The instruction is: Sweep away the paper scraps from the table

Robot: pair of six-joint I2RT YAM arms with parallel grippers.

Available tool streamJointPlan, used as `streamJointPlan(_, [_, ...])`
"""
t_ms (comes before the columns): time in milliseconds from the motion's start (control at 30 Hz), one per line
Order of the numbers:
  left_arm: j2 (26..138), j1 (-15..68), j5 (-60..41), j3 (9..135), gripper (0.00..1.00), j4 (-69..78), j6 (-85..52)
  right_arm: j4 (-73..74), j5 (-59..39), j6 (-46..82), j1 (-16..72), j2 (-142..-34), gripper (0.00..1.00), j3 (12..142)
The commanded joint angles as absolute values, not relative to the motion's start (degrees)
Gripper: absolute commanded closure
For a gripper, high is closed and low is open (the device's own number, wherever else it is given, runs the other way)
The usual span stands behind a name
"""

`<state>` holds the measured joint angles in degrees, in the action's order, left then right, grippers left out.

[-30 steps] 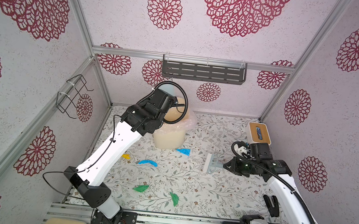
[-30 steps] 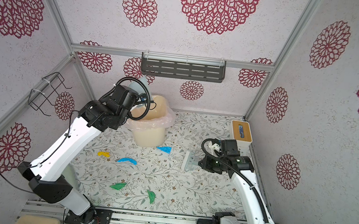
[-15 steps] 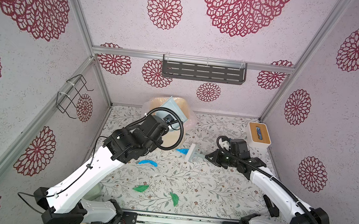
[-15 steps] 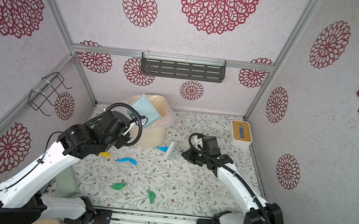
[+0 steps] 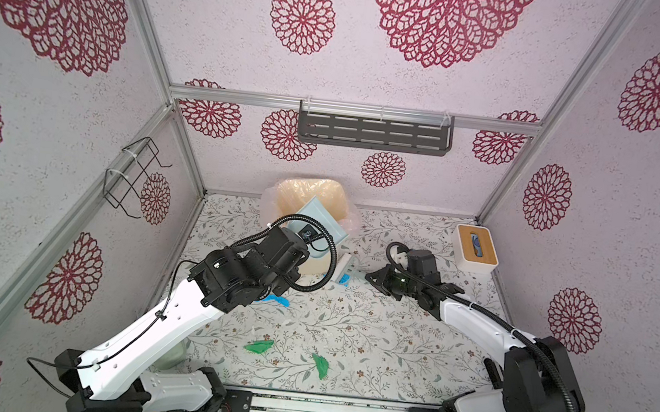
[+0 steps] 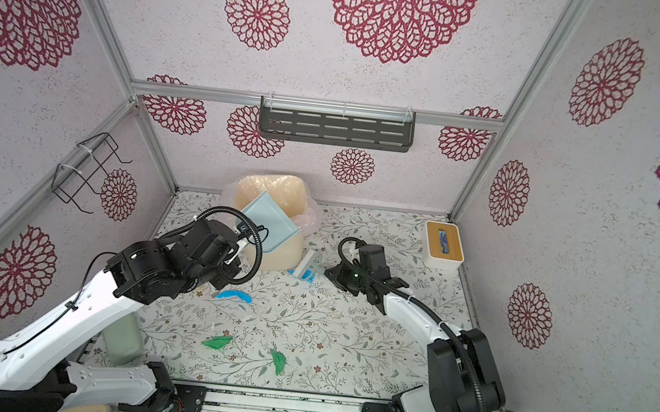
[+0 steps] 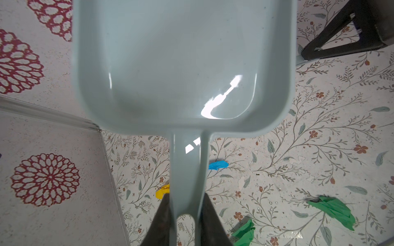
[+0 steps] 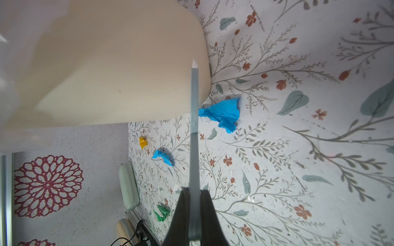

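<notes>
Left arm (image 5: 165, 323) stretched diagonally from the near base toward the back, wrist raised, left gripper (image 7: 186, 204) clamped on dustpan (image 7: 181, 64) handle, right arm (image 5: 475, 318) extended low toward the middle, right gripper (image 8: 195, 202) pinching brush (image 8: 194, 127) handle

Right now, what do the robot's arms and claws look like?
The left arm and right arm are white with chunky black joints. A ribbed black cable loops by each wrist. The left claw and right claw have dark, pointed fingers.

Dustpan (image 6: 270, 219) over bin (image 6: 279, 254) at table (image 6: 348, 334) back, brush (image 6: 306, 264) right of bin, paper scraps (image 6: 217, 342) in front
</notes>
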<state>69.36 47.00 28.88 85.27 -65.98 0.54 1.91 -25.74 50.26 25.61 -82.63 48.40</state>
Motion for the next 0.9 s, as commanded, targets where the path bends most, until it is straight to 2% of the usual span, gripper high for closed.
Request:
streamJointPlan(0, [68.86,47.27,27.7,84.61,1.0,-66.48,-0.68,6.98,-25.64,53.23,26.08,-83.97,1.0,47.4])
streamJointPlan(267, [68.59,47.25,26.75,83.49,1.0,-66.58,-1.96,3.56,-24.05,52.66,25.87,-83.18,1.0,44.65])
streamJointPlan(400, [68.07,47.4,26.37,82.76,1.0,-66.36,-3.48,-4.41,-23.48,51.33,25.02,-76.66,1.0,39.95])
streamJointPlan(500, [67.57,47.56,26.23,82.01,1.0,-66.18,-4.38,-13.12,-22.23,50.82,23.38,-67.89,1.0,36.17])
streamJointPlan(667, [67.84,48.08,25.02,81.43,1.0,-65.94,-5.08,-24.49,-18.85,51.6,23.0,-54.06,1.0,37.06])
streamJointPlan(867, [69.95,49.2,22.65,81.21,1.0,-65.32,-5.44,-22.02,-20.69,51.36,24.24,-55.19,1.0,39.66])
